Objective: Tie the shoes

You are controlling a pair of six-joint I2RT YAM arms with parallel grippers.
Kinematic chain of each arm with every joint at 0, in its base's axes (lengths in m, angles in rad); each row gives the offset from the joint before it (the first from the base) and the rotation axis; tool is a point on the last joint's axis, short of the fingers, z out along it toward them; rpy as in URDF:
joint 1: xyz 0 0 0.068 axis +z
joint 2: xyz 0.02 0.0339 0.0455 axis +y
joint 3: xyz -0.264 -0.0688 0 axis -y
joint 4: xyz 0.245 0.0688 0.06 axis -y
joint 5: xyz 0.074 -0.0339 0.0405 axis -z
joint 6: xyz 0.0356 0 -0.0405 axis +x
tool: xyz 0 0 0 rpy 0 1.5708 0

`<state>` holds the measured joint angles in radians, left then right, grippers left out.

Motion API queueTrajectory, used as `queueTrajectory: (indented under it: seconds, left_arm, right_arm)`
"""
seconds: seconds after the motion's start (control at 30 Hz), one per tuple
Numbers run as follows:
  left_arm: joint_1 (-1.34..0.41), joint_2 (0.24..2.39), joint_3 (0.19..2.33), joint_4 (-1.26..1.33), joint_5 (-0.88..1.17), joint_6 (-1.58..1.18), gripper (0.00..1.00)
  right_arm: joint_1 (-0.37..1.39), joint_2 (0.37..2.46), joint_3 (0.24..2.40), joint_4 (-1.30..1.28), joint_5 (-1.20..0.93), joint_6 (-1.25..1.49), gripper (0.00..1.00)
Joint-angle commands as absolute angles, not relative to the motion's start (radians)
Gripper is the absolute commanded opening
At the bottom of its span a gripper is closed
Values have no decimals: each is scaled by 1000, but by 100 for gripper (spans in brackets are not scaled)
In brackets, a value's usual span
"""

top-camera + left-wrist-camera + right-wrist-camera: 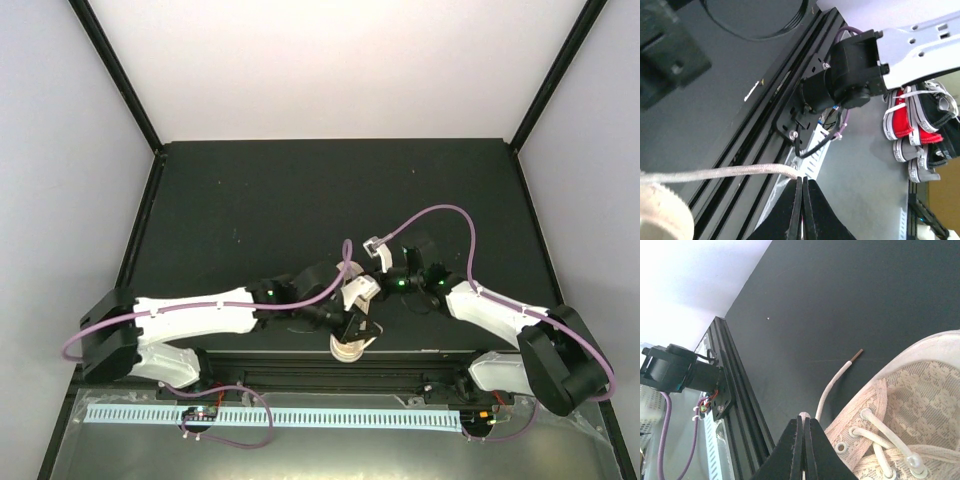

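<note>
From above, one beige sneaker (348, 347) sits midway along the bench's near edge, with two arms (200, 312) meeting over it.

Left wrist: the left gripper (801, 187) is clenched on one lace (730, 172).

Right wrist: the right gripper (803, 427) is pinched onto a lace bit (804, 414). One brown-tipped lace end (837, 380) lies loose beside the sneaker (920, 405).

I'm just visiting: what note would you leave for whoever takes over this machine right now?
Left gripper: shut on a taut off-white lace strand.
Right gripper: shut on a bit of thin white lace.
Beige-pink lacy fabric sneaker sits at the black table's near edge, between both arms.
Done: both strands gripped.
To do: no knot or bow visible; all tying remains.
</note>
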<state>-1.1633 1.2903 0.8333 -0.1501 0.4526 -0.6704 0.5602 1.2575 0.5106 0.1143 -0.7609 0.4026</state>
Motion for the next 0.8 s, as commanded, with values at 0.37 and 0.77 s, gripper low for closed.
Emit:
queueTrajectory:
  seconds: [0.37, 0.77]
  left_arm:
    - [-1140, 1245, 790, -123, 317, -603, 57]
    - [-828, 1116, 637, -25, 592, -345, 38]
  right_arm:
    - [565, 1228, 527, 128, -758, 404, 2]
    - [565, 1213, 499, 175, -862, 397, 2]
